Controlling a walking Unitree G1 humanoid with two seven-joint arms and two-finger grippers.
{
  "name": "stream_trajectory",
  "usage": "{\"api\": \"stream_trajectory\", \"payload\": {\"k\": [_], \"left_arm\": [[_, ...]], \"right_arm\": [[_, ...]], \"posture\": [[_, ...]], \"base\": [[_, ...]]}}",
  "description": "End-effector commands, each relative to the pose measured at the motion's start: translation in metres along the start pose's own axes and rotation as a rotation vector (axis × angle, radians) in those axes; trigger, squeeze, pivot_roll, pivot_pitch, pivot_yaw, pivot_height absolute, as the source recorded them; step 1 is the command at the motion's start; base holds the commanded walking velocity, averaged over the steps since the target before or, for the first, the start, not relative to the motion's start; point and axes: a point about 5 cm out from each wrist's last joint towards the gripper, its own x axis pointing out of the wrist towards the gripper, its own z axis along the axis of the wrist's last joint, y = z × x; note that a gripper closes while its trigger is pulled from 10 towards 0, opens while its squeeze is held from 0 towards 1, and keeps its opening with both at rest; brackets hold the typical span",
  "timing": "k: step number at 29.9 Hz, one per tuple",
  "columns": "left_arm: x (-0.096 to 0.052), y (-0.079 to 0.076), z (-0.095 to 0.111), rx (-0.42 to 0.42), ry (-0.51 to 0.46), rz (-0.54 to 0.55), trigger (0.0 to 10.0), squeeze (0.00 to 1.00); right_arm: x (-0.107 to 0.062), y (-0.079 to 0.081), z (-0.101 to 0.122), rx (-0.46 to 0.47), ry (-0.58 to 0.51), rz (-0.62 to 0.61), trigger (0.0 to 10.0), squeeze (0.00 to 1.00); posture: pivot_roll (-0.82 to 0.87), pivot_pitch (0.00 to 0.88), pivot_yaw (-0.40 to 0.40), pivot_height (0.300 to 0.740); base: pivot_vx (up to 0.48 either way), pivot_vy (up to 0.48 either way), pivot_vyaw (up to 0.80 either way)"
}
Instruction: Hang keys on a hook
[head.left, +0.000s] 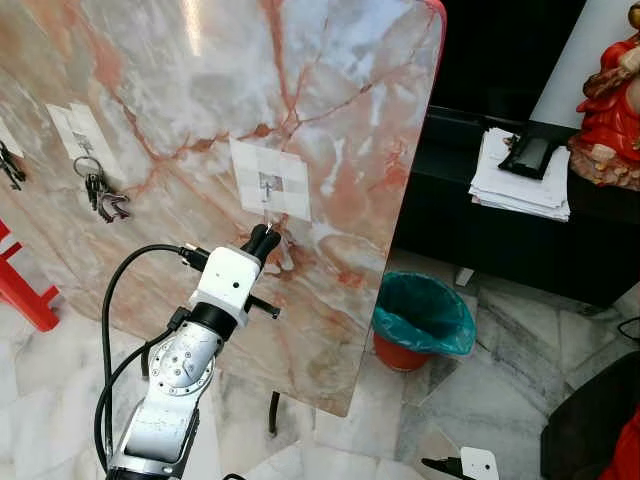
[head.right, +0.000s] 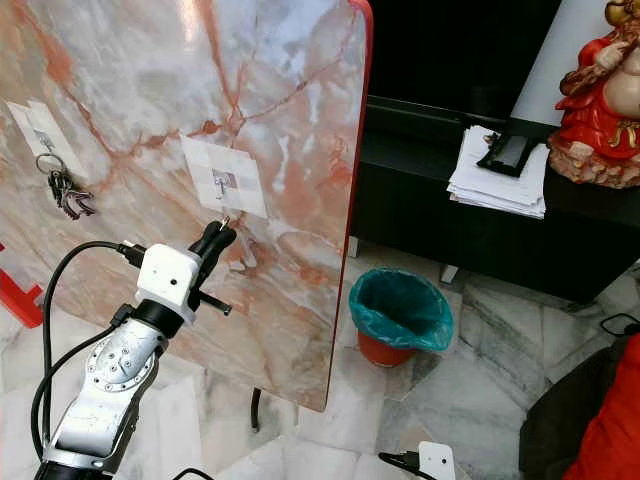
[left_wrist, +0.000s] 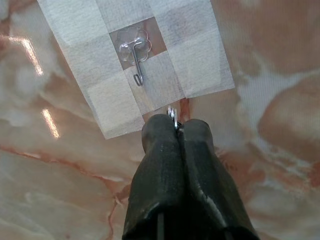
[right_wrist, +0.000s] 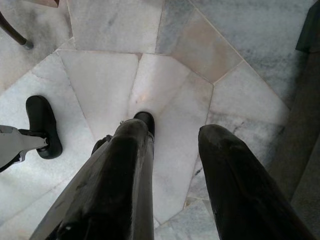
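Left gripper (head.left: 264, 237): silver arm raised fwd, black fingers pressed together, pinching small metal key ring (left_wrist: 173, 116) at tips, just below clear adhesive wall hook (left_wrist: 135, 55) (taped on pink-veined marble panel (head.left: 330, 100)). Right gripper (right_wrist: 175, 137): hangs over floor, fingers spread. No legible writing.

The left gripper (left_wrist: 176, 131) hides nearly all of the keys (left_wrist: 172, 116) — only a sliver of metal shows past its fingers (left_wrist: 161, 150). The marble board (head.left: 200, 100) and red statue (head.left: 612, 100) are cut off by the frame.
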Motion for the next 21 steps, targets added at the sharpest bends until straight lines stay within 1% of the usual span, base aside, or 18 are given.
{"api": "stream_trajectory", "payload": {"k": [1,4,8,12,21], "left_arm": [[0.0024,0.0010,0.0100,0.018,-0.051,0.007,10.0,0.00],[0.0015,-0.0003,0.0107,0.018,-0.057,0.003,10.0,0.00],[-0.0017,-0.0048,0.0072,0.013,-0.041,-0.007,10.0,0.00],[-0.0021,-0.0073,0.0084,0.004,-0.046,-0.011,10.0,0.00],[-0.0003,-0.0066,0.0095,0.013,-0.055,-0.007,10.0,0.00]], "right_arm": [[-0.0001,0.0008,-0.0026,-0.004,0.012,0.000,10.0,0.00],[-0.0001,0.0002,-0.0024,-0.005,0.010,-0.001,10.0,0.00],[-0.0002,-0.0008,-0.0015,-0.007,0.005,0.001,10.0,0.00],[-0.0002,-0.0009,-0.0003,-0.047,-0.002,0.010,10.0,0.00],[-0.0002,0.0008,-0.0008,-0.052,-0.004,0.016,10.0,0.00]], "posture": [[0.15,0.100,-0.042,0.740],[0.15,0.099,-0.042,0.740],[0.15,0.101,-0.042,0.740],[0.15,0.100,-0.041,0.740],[0.15,0.101,-0.042,0.740]], "base": [[0.000,0.000,0.00],[0.000,0.000,0.00],[0.000,0.000,0.00],[0.000,0.000,0.00],[0.000,0.000,0.80]]}}
